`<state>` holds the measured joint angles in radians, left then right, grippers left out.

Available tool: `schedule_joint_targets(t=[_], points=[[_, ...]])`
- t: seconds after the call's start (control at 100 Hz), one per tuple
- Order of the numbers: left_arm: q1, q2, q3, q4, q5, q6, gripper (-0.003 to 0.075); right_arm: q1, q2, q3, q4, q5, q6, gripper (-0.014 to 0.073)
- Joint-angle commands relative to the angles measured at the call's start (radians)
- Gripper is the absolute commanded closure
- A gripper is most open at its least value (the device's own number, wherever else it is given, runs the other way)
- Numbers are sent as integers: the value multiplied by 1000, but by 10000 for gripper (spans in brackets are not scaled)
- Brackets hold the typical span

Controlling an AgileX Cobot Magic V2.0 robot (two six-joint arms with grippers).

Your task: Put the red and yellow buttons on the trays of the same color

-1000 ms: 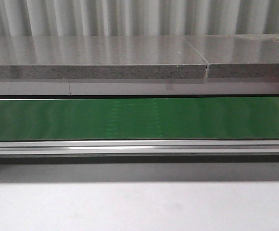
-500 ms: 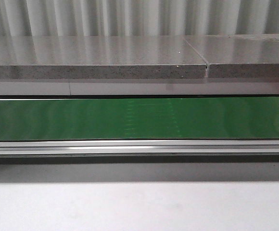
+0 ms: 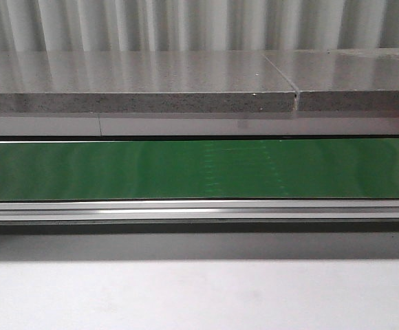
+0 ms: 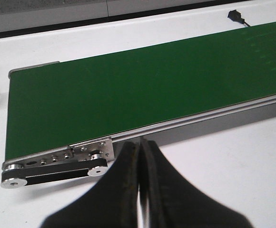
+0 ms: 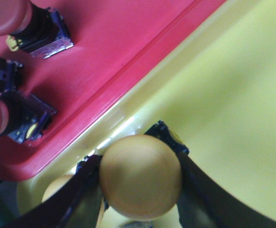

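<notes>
Right wrist view: the right gripper holds a yellow button, its dark fingers pinching the button from both sides with the domed cap facing the camera. The button hangs directly over the yellow tray, close to that tray's rim where it meets the red tray. A second yellow button lies in the yellow tray just beside the fingers, and red buttons rest in the red tray. The held button already lies on the matching side of the shared rim, so release appears to call for a drop rather than travel. Left wrist view: the left gripper has its fingers pressed together, empty, well above the white surface in front of the conveyor belt.
</notes>
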<state>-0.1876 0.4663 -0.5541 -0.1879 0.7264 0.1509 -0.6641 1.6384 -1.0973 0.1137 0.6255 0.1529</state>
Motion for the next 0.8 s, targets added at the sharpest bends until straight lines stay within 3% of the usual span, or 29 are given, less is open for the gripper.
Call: schedule_joint_targets(t=[0.0,0.43,0.79], points=[[-7,2,-27,-12,-66,1,740,-7,-16,-24,2,-73,-1,314],[-7,2,-27,-12,-66,1,740,-7,20,-24,39,-125,-1,309],[-7,2,-27,-12,-66,1,740,-7,20,-24,46,-128,-1,125]])
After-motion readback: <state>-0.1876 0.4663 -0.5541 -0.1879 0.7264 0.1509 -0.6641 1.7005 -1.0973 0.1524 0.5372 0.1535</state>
